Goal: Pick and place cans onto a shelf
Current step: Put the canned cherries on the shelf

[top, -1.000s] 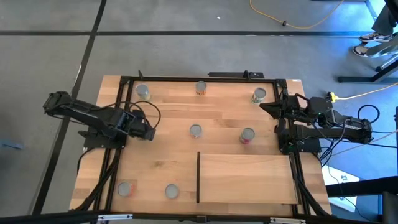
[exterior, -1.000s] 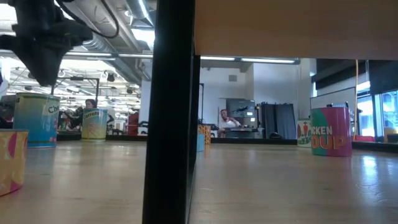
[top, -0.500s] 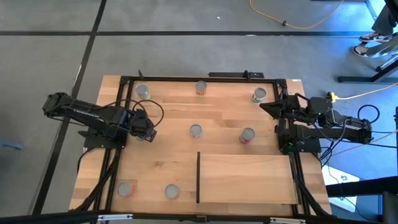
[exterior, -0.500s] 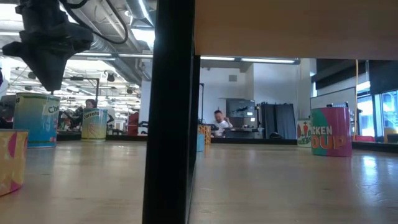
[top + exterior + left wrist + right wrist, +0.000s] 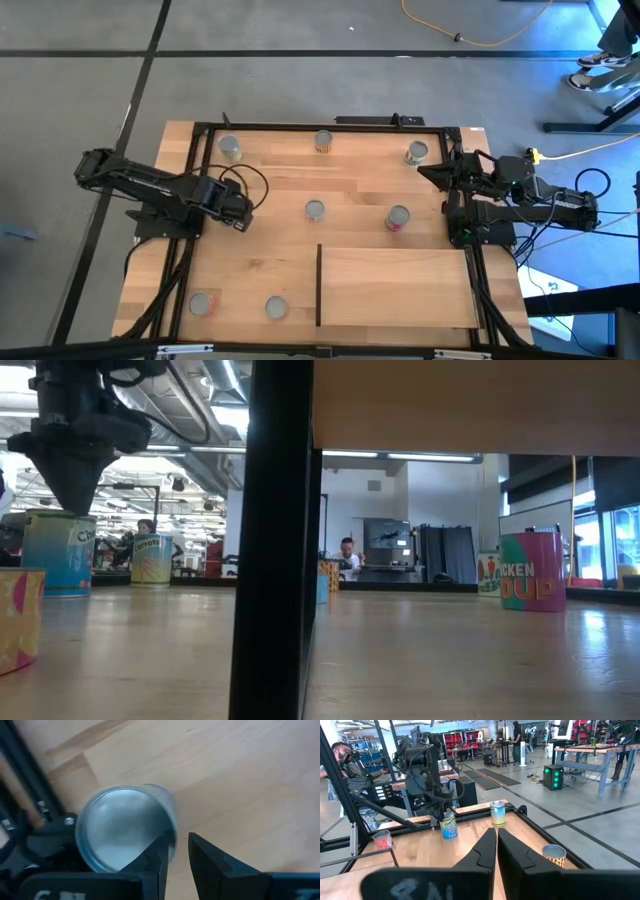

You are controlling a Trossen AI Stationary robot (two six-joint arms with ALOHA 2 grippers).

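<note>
Here the left gripper (image 5: 243,209) hovers above the tabletop's left side, its narrow-set fingers empty beside a silver-topped can (image 5: 122,827). Centre over that lid before descending; the shelf (image 5: 400,286) lies near-right, the right gripper (image 5: 428,170) parked closed

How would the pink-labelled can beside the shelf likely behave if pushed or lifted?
The pink-labelled can looks rigid, with a metal top, so jaws probably won't dent it. It stands upright and squat, so a low push likely slides it on the tabletop rather than tipping it. Knocked over, it would probably roll.
</note>
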